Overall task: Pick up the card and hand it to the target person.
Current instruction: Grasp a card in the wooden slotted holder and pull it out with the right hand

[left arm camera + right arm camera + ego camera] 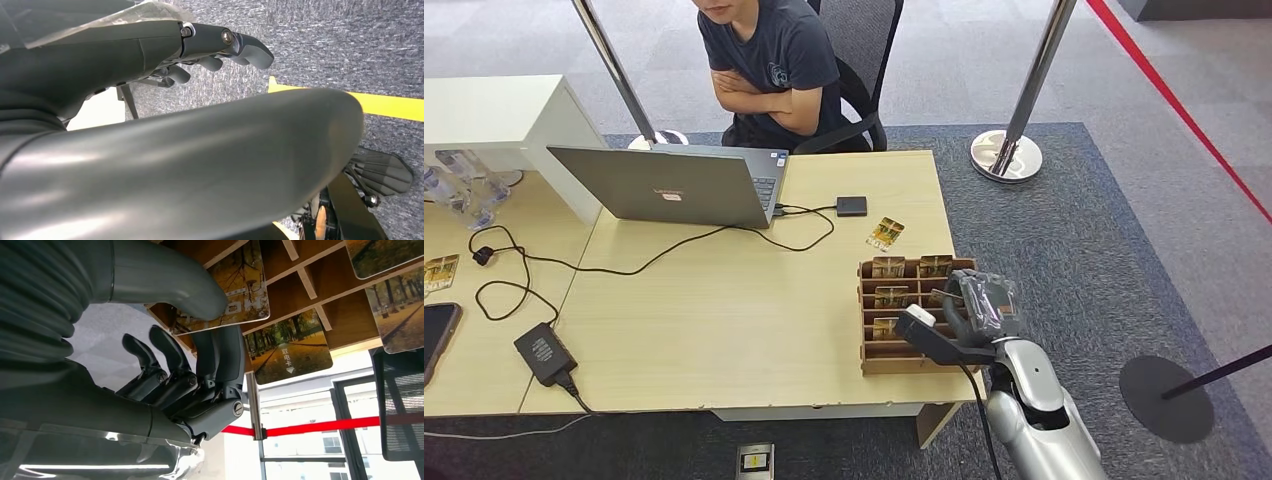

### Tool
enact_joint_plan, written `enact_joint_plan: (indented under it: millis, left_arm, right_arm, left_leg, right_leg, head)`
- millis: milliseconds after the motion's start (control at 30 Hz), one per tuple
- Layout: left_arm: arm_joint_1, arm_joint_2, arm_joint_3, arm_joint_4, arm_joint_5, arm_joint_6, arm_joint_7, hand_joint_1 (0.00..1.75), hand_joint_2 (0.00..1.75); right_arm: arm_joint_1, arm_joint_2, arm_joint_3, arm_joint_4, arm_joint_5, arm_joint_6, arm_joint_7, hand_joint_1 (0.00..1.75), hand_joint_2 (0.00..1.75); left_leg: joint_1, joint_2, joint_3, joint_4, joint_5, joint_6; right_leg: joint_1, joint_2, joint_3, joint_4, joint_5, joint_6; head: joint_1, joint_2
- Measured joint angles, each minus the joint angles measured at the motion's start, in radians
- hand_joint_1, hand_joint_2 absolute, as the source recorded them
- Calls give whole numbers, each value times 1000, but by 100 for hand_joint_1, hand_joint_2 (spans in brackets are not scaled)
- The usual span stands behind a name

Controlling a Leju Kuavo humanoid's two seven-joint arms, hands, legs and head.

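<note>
Head view: the right hand reaches into the wooden rack at four o'clock on the table; the person sits at twelve.

Left wrist view: the left hand hangs over carpet, fingers loosely curled, holding nothing.

Right wrist view: the card is pinched between thumb and fingers, in its rack slot.

Card in wooden rack: Chinese characters "取电卡". Laptop lid: logo "Lenovo".
</note>
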Motion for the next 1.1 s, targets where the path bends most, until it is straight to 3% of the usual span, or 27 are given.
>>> enact_joint_plan:
  millis: [1100]
  left_arm:
    - [-1,1,0,0,2,-8,-2,0,0]
  right_arm:
    - [14,-13,0,-48,-27,12,-69,175,175]
  left_leg:
    - [0,0,0,0,0,0]
  right_leg:
    - [0,0,0,0,0,1]
  head:
    - [0,0]
